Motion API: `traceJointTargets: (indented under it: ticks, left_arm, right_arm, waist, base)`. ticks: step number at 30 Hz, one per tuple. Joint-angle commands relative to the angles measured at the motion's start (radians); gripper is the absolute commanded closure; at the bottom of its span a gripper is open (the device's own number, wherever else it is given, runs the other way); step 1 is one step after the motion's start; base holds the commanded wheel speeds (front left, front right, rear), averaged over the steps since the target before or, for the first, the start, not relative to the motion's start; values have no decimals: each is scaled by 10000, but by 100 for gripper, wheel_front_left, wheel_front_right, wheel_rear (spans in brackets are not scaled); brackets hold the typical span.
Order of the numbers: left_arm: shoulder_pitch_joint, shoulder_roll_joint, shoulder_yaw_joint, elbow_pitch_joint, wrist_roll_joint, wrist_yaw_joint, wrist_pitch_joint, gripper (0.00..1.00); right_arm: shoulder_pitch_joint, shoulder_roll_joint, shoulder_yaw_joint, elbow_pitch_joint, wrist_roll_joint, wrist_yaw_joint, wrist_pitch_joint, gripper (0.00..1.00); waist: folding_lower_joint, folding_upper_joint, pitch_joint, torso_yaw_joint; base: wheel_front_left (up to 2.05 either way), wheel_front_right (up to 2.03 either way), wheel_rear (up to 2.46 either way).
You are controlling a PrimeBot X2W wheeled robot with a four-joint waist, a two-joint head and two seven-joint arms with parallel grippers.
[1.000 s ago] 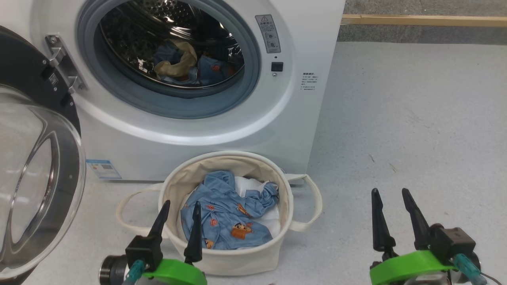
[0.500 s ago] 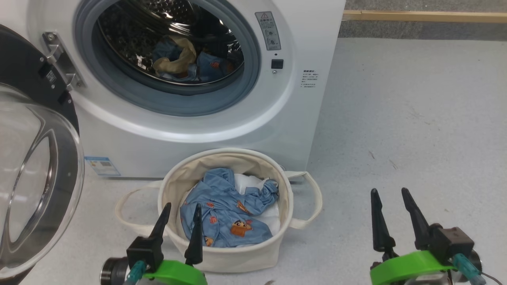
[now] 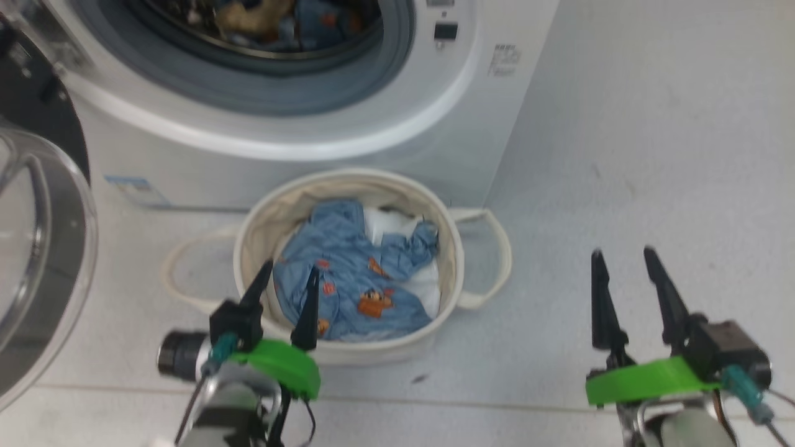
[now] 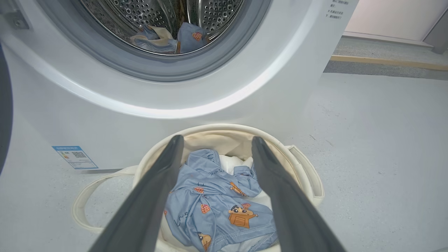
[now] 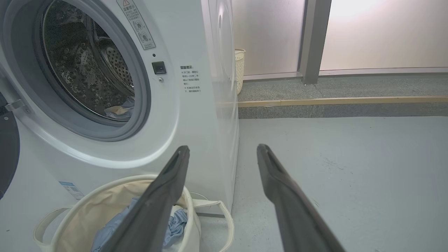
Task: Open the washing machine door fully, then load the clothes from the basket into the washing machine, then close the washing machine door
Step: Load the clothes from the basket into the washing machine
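The white washing machine [image 3: 348, 167] stands ahead with its drum mouth open; some blue and cream clothes [image 3: 292, 18] lie inside the drum [image 4: 168, 35]. Its door [image 3: 37, 248], black-rimmed with a clear bowl, hangs swung out at the left. The cream basket [image 3: 248, 230] sits on the floor in front, holding light-blue clothes [image 3: 348, 273] with orange patches over a white garment. My left gripper [image 3: 289, 276] hovers open over the basket's near rim, fingers [image 4: 157, 185] pointing at the clothes [image 4: 213, 203]. My right gripper [image 3: 624, 257] is open above bare floor right of the basket [image 5: 87, 206].
Pale grey floor [image 3: 652, 155] stretches to the right of the washer. In the right wrist view a raised step with a wooden edge [image 5: 343, 101] runs along frosted panels, and a pale slatted bin [image 5: 240, 70] stands behind the washer.
The head camera has tilted down: washer and basket sit higher in the picture. Both grippers stay open; the left one now points over the basket's near rim.
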Motion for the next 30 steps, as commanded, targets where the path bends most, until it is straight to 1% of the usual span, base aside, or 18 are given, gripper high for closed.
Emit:
traceJointTargets:
  ticks: [1, 9, 12, 15, 19, 20, 24, 26, 30]
  left_arm:
    - [-497, 137, 254, -111, 117, -54, -47, 0]
    - [-3174, 220, 48, 1905, 731, -770, -47, 0]
    - [-4063, 275, -10, 2723, 872, -903, -47, 0]
    - [-4714, 322, -132, 3506, 1006, -1031, -47, 0]
    - [-5395, 368, -398, 4506, 1300, -993, -47, 0]
    - [-5745, 378, -482, 5058, 1380, -942, -47, 0]
    - [-6200, 395, -506, 5465, 1405, -798, -47, 0]
    - [-6530, 404, -622, 5949, 1488, -708, -47, 0]
    - [-6866, 442, -786, 6436, 1623, -566, -47, 0]
  right_arm:
    - [-426, -37, 258, -429, -38, 2, -48, 0]
    - [-1705, -37, 409, -1079, -411, 2, -48, 0]
    - [-2203, -37, 457, -1265, -430, 2, -48, 0]
    - [-2561, -37, 417, -1405, -340, 2, -48, 0]
    - [-2804, -37, 287, -1544, -238, 2, -48, 0]
    - [-2882, -37, 312, -1556, -272, 2, -48, 0]
    - [-2976, -37, 353, -1603, -268, 2, -48, 0]
    - [-3039, -37, 435, -1618, -252, 2, -48, 0]
    - [-3097, -37, 503, -1618, -264, 2, -48, 0]
  waist:
    - [0, 0, 1106, 1]
    - [0, 0, 3899, -94]
    - [0, 0, 4638, -159]
    - [0, 0, 5084, -231]
    - [0, 0, 5447, -252]
    - [0, 0, 5608, -284]
    - [0, 0, 5871, -333]
    - [0, 0, 6133, -411]
    - [0, 0, 6371, -502]
  base:
    - [0, 0, 0]
    - [0, 0, 0]
    - [0, 0, 0]
    - [0, 0, 0]
    - [0, 0, 0]
    - [0, 0, 0]
    - [0, 0, 0]
    - [0, 0, 0]
    - [0, 0, 0]
